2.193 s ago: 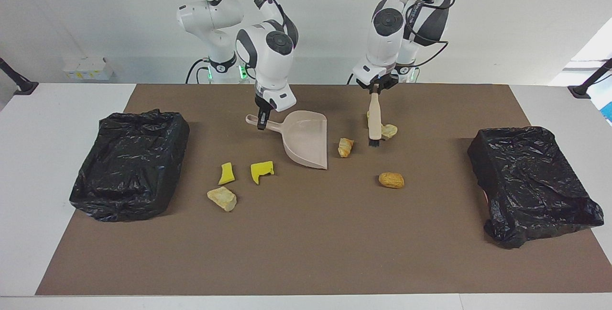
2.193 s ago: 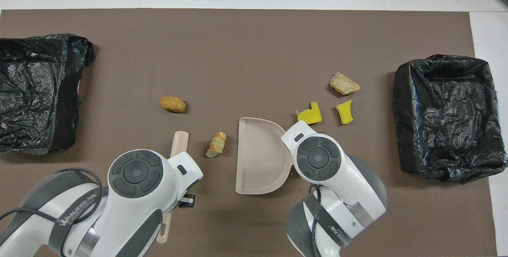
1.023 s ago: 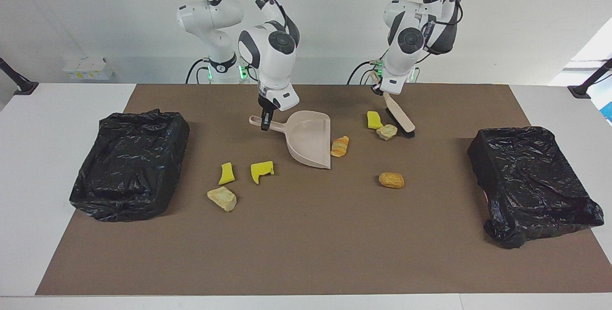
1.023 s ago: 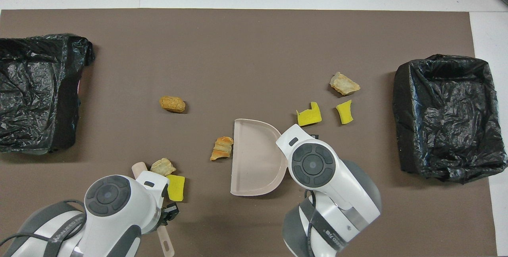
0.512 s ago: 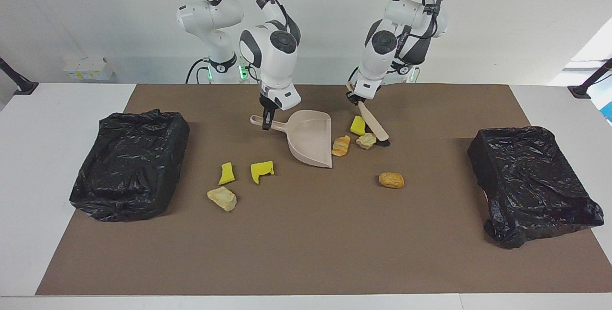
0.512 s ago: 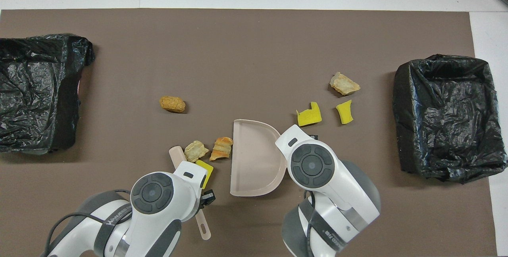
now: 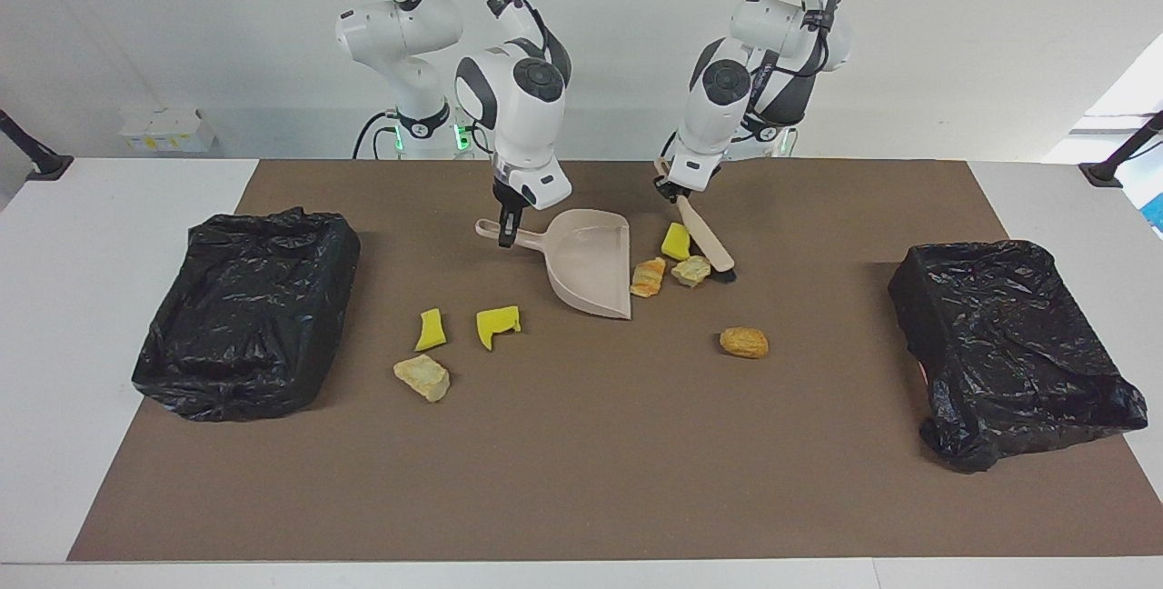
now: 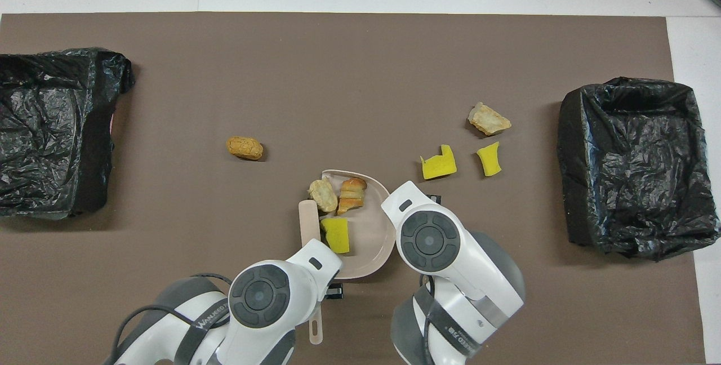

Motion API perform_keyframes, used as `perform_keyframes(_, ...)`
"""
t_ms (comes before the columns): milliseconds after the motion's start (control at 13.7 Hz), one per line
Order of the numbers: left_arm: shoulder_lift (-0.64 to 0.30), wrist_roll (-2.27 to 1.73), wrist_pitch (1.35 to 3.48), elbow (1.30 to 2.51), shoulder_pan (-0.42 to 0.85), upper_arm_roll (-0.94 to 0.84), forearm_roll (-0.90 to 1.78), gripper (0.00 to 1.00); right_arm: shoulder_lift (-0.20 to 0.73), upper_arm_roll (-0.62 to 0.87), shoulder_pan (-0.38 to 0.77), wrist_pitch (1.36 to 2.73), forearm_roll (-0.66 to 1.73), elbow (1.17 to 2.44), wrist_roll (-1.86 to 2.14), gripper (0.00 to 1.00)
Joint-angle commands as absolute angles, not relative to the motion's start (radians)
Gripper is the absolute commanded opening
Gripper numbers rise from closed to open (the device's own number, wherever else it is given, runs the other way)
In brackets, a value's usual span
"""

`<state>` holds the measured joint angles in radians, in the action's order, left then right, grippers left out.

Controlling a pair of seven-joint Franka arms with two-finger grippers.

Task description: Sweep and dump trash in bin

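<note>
Sweeping the first three scraps toward the dustpan [image 7: 591, 266]; no dumping yet.
Bunched under the left pincer [image 7: 674, 189]: yellow sponge piece [image 7: 676, 241], pale lump [image 7: 691, 271], striped orange lump [image 7: 648, 277]. On the dustpan from above, just outside its lip from across. Left pincer clamped on the brush [image 7: 709, 245], right pincer [image 7: 506, 234] clamped on the dustpan handle. Left to sweep: oval lump [image 7: 744, 342] past the brush, and two yellow pieces [image 7: 498, 321] with a beige lump [image 7: 422, 377] out from the right pincer. No scraps seen in either bin [image 7: 250, 312].

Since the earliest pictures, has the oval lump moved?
No. The oval lump lies in the same place relative to the bin at the left arm's end.
</note>
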<state>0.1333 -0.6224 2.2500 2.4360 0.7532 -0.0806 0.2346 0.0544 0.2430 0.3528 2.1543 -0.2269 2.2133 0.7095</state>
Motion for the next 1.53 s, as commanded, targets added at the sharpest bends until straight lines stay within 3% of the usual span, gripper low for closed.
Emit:
perform_keyframes(0, 0.120, -0.566, 2.253, 2.389, 0.802, -0.071, 0.258, 0.00, 0.081, 0.249, 0.365, 2.203, -0.241, 2.217, 0.649, 0.00)
perform_keyframes(146, 0.100, -0.571, 2.221, 2.353, 0.805, -0.069, 0.264, 0.00, 0.081, 0.247, 0.365, 2.203, -0.241, 2.215, 0.646, 0.00)
perform_keyframes(585, 0.190, -0.568, 1.938, 2.304, 0.729, -0.051, 0.247, 0.00, 0.078, 0.247, 0.367, 2.180, -0.279, 2.210, 0.612, 0.00)
perform_keyframes(877, 0.178, -0.529, 1.942, 2.266, 0.574, -0.051, 0.100, 0.00, 0.051, 0.247, 0.364, 2.073, -0.314, 2.189, 0.629, 0.00)
perform_keyframes(1462, -0.052, -0.119, 1.953, 2.047, 0.232, -0.052, -0.084, 0.00, 0.018, 0.247, 0.354, 1.956, -0.402, 2.192, 0.683, 0.00)
